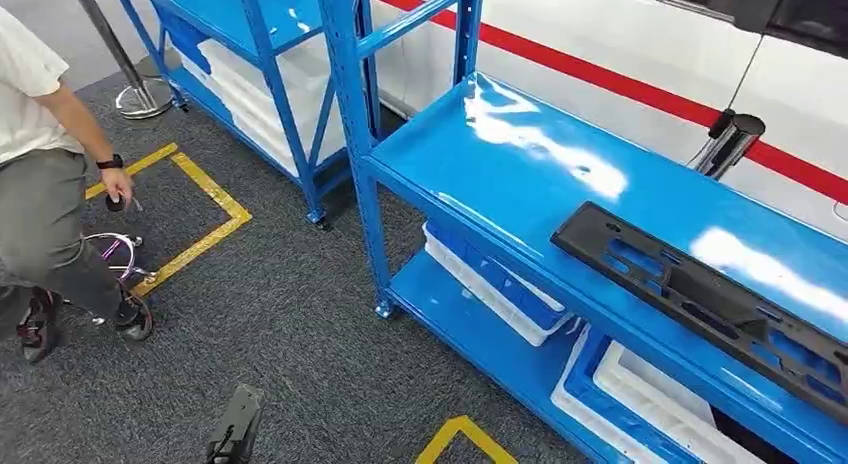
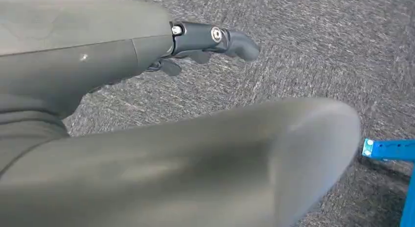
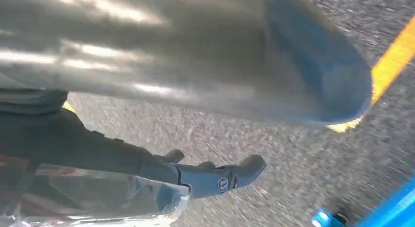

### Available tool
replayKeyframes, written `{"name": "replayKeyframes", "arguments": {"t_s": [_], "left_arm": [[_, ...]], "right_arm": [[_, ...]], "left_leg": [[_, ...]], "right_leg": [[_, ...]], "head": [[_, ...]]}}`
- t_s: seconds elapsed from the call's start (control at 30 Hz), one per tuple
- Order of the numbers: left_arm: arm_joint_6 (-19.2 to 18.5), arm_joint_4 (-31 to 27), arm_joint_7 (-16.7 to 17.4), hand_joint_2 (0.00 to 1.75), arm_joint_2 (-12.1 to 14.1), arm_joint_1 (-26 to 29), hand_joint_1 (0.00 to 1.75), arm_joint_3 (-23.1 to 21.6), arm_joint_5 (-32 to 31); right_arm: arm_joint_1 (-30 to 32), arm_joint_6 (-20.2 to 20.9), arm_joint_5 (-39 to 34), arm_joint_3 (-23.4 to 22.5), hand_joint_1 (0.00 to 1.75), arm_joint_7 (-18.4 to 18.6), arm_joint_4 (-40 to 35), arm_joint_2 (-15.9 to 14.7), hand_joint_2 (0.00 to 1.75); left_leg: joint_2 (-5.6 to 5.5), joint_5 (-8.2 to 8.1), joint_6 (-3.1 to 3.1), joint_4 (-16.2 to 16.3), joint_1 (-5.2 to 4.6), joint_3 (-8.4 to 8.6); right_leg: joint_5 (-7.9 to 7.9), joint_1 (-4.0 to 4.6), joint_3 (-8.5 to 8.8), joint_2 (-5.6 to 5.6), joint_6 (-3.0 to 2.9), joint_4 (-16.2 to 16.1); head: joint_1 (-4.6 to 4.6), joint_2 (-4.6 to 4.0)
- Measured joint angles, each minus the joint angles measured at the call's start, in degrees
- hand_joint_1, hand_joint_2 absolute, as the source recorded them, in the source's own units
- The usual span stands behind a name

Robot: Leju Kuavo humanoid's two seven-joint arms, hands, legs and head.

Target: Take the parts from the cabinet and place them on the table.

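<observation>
Lying flat on the glossy blue metal shelf (image 1: 520,154), a long black perforated plastic part (image 1: 700,294) is resting untouched; left hand (image 2: 147,104) and right hand (image 3: 195,114) are hanging over coarse grey carpet (image 1: 290,324), fingers (image 2: 215,38) apart, empty.

Robot hand (image 2: 210,41), seemingly empty, above carpet (image 2: 313,51)

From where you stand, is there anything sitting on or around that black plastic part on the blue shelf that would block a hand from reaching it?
Nothing visible does. The black part lies alone on the blue shelf, its top uncovered.
</observation>
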Motion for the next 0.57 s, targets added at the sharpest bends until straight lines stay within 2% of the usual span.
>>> {"name": "replayKeyframes", "arguments": {"t_s": [0.03, 0.07, 0.1, 0.13, 0.17, 0.2, 0.23, 0.27, 0.3, 0.33, 0.37, 0.4, 0.43, 0.5, 0.53, 0.57], "left_arm": [[-0.02, 0.0, 0.0, 0.0, -0.13, -0.11, 0.0, 0.0, -0.02], [-0.02, -0.02, -0.04, 0.0, -0.09, -0.15, 0.0, 0.0, -0.09], [-0.02, -0.02, -0.04, 0.0, -0.04, -0.07, 0.0, 0.0, -0.09], [-0.07, 0.0, -0.04, 0.0, -0.04, 0.1, 0.0, 0.0, -0.09], [-0.11, 0.0, -0.04, 0.0, -0.04, 0.13, 0.0, 0.0, -0.17], [-0.11, 0.0, -0.04, 0.0, -0.04, 0.12, 0.0, 0.0, -0.18], [-0.13, 0.0, -0.04, 0.0, -0.04, 0.12, 0.0, 0.0, -0.28], [-0.13, 0.0, -0.04, 0.0, -0.06, 0.11, 0.0, 0.0, -0.33], [-0.13, 0.0, -0.04, 0.0, -0.06, 0.11, 0.0, 0.0, -0.33], [-0.13, 0.0, -0.04, 0.0, -0.06, 0.09, 0.0, 0.0, -0.33], [-0.15, 0.0, -0.04, 0.0, -0.02, 0.1, 0.0, 0.0, -0.33], [-0.13, 0.0, -0.04, 0.0, -0.02, 0.1, 0.0, 0.0, -0.33], [-0.13, 0.0, -0.04, 0.0, -0.02, -0.02, 0.0, -0.02, -0.33], [-0.13, 0.0, -0.02, 0.0, -0.06, -0.24, 0.0, -0.02, -0.33], [-0.13, 0.0, -0.02, 0.0, -0.09, -0.38, 0.0, -0.02, -0.35], [-0.15, 0.0, -0.02, 0.0, -0.06, -0.48, 0.0, -0.02, -0.37]], "right_arm": [[0.06, 0.0, 0.0, 0.02, 0.0, 0.04, 0.0, 0.0, 0.0], [0.02, 0.0, 0.0, 0.02, 0.0, 0.04, 0.0, 0.02, 0.0], [-0.19, 0.0, 0.0, 0.02, 0.0, 0.13, 0.0, -0.02, 0.0], [-0.33, 0.0, 0.0, 0.02, 0.0, 0.13, 0.0, -0.2, 0.0], [-0.35, 0.0, 0.0, 0.02, 0.0, 0.13, 0.0, -0.2, 0.0], [-0.28, 0.0, 0.0, 0.02, 0.0, 0.15, 0.0, -0.17, 0.0], [-0.15, 0.02, 0.0, 0.02, 0.0, 0.15, 0.0, -0.17, 0.0], [-0.05, 0.0, 0.0, 0.0, 0.0, 0.15, 0.0, -0.31, 0.0], [-0.05, 0.02, 0.0, 0.0, 0.0, 0.15, -0.02, -0.37, 0.0], [-0.15, 0.0, 0.0, 0.0, 0.0, 0.15, -0.02, -0.48, 0.0], [-0.37, 0.0, 0.0, 0.0, 0.0, 0.15, -0.02, -0.44, 0.0], [-0.65, 0.02, 0.0, 0.02, 0.0, 0.15, -0.02, -0.48, 0.0], [-0.62, 0.0, 0.0, 0.02, 0.0, 0.15, 0.0, -0.46, 0.0], [-0.28, 0.0, 0.0, 0.02, 0.0, 0.18, 0.0, -0.42, 0.0], [-0.23, 0.02, 0.0, 0.02, 0.0, 0.22, -0.02, -0.48, 0.0], [-0.17, 0.0, 0.0, 0.0, 0.0, 0.26, -0.02, -0.39, 0.0]], "left_leg": [[0.9, 0.7, 0.37, -0.84, 0.66, 0.27], [1.34, 0.76, 0.71, -1.12, 0.4, 0.32], [2.35, 0.8, 0.87, -1.09, 0.34, 0.31], [3.3, 0.79, 0.87, -1.09, 0.21, 0.31], [4.17, 0.76, 0.88, -1.05, 0.17, 0.21], [5.05, 0.74, 0.86, -1.03, 0.17, 0.16], [5.73, 0.69, 0.79, -1.02, 0.21, 0.17], [6.45, 0.59, 0.63, -1.0, 0.3, 0.24], [7.12, 0.47, 0.41, -0.98, 0.42, 0.34], [7.76, 0.31, 0.08, -0.9, 0.44, 0.55], [8.32, 0.06, -0.4, -0.86, 0.07, 0.74], [9.02, -0.39, -1.02, -0.68, -0.2, 0.8], [9.44, -0.39, -1.3, -0.72, -0.3, 0.97], [10.57, -0.41, -1.74, -0.82, 0.01, 1.43], [9.5, -0.89, -2.42, -0.49, 0.6, 1.28], [6.65, -2.06, -2.63, 0.76, 0.68, 0.95]], "right_leg": [[-0.24, 0.28, -0.06, -1.25, 0.09, 0.74], [-1.37, 0.43, -1.04, -4.61, -0.09, 2.43], [-3.45, 0.38, -3.02, -6.51, -0.44, 6.13], [-5.49, 0.32, -5.33, -7.29, -0.61, 10.81], [-6.95, 0.17, -7.41, -7.6, -0.57, 15.05], [-7.44, 0.08, -8.63, -7.72, -0.14, 17.8], [-6.82, -0.16, -8.24, -7.84, 0.39, 17.25], [-5.46, -0.44, -6.35, -8.1, 1.14, 14.24], [-3.75, -0.71, -3.62, -8.77, 1.86, 9.44], [-2.12, -0.93, -0.34, -10.63, 2.48, 3.8], [-1.98, -0.85, 1.31, -13.47, 2.22, 0.39], [-1.54, -0.13, 1.8, -12.87, 1.5, 0.28], [-1.49, -0.43, 1.54, -12.05, 0.7, 0.51], [-1.51, -0.12, 1.24, -10.79, -0.02, 0.61], [-1.24, -0.98, 1.5, -10.01, -0.7, 0.43], [-1.18, -0.85, 1.48, -9.53, -0.93, 0.43]], "head": [[0.18, 0.0], [0.18, 0.0], [0.5, 0.0], [0.55, 0.0], [0.41, 0.0], [0.7, 0.0], [0.64, 0.0], [0.68, 0.02], [0.68, 0.0], [0.68, 0.0], [0.98, 0.0], [0.92, 0.0], [0.35, 0.0], [0.37, 0.0], [0.31, 0.02], [0.15, 0.0]]}}
